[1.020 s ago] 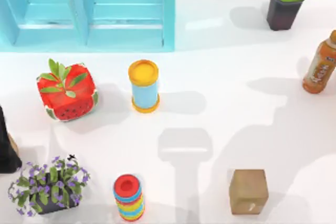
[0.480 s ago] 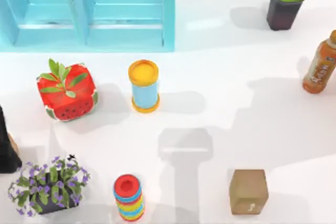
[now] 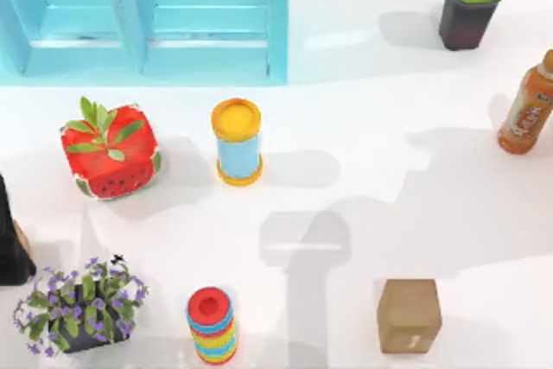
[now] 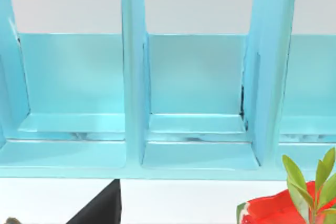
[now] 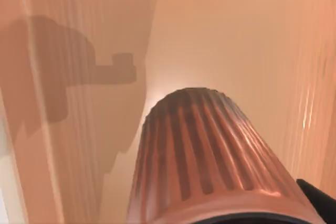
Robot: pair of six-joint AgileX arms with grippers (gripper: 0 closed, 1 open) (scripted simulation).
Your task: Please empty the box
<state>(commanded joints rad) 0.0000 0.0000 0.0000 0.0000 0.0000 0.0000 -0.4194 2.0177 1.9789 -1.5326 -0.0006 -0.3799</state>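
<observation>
The box (image 3: 409, 315) was a small brown cardboard cube. Its top was plain tan and looked closed, with a pale mark low on the near face. It stood upright on the white table (image 3: 371, 101), front right of centre, touching nothing.

A shelf (image 3: 147, 15) stands at the bench's (image 3: 380, 110) far left. In front of it sit a cube (image 3: 110, 151) and, to its right, a can (image 3: 237, 142). Nearer me on the left is a flower pot (image 3: 78, 304), with a ring stack (image 3: 212, 326) beside it. A box (image 3: 409, 315) sits near right. A succulent (image 3: 471, 8) is far right, with a bottle (image 3: 527, 110) nearer, at the right edge.
</observation>
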